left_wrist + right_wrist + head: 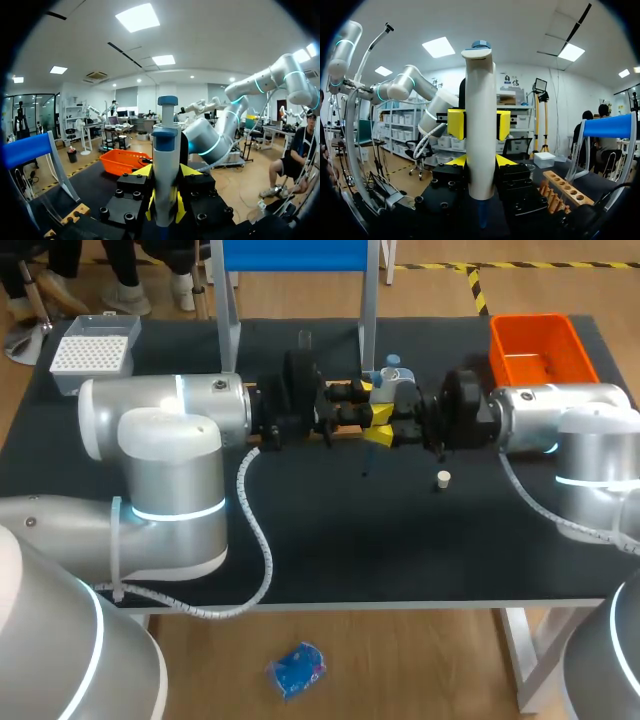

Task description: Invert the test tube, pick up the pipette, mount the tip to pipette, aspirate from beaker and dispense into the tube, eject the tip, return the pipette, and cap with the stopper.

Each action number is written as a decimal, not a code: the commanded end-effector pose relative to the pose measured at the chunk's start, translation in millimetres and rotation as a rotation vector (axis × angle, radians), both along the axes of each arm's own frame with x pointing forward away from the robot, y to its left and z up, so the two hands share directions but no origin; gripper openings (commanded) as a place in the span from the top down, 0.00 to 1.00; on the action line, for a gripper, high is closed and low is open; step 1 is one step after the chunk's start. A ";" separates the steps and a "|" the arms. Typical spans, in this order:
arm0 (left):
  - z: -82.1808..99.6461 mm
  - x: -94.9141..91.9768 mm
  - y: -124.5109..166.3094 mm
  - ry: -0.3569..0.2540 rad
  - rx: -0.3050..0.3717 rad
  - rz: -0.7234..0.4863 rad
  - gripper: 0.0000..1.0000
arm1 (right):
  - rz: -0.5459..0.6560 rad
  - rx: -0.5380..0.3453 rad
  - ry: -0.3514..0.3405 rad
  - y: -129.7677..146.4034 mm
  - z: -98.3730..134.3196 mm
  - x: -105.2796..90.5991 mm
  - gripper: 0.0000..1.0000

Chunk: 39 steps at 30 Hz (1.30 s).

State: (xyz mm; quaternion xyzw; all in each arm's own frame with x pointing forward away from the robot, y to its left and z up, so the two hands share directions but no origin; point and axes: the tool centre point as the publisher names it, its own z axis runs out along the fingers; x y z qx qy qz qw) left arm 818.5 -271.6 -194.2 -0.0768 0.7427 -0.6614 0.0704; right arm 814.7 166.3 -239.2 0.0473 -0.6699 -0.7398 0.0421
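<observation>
The white pipette (393, 390) with a blue top is held upright above the middle of the table, a thin dark tip hanging below it. My left gripper (368, 405) and my right gripper (392, 422) meet on it from opposite sides. In the left wrist view the pipette (166, 150) stands between my left gripper's (165, 200) yellow tips, which press on both its sides. In the right wrist view my right gripper (481, 165) is shut low on the pipette (480, 100), while the left gripper (480, 125) clamps it higher up. A small white stopper (443, 478) lies on the table in front of the right gripper.
An orange bin (540, 345) sits at the back right and a white tip box (95, 350) at the back left. A wooden tube rack (565, 187) lies beside the grippers. A blue-topped frame (300, 255) stands at the back edge.
</observation>
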 end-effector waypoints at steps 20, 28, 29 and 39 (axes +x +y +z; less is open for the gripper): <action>-0.6 -1.8 -1.2 -0.001 -0.001 0.004 1.00 | -0.062 -0.055 -0.046 -23.8 -6.9 25.0 0.00; -0.6 -1.8 -1.2 -0.001 -0.001 0.004 1.00 | -0.123 -0.121 -0.089 -77.7 -20.2 60.2 0.00; -0.6 -1.8 -1.2 -0.001 -0.001 0.004 1.00 | -0.132 -0.127 -0.092 -85.4 -21.5 64.9 0.00; -0.6 -1.8 -1.2 -0.001 -0.001 0.004 1.00 | -0.238 -0.165 -0.099 -167.7 -22.5 101.7 0.00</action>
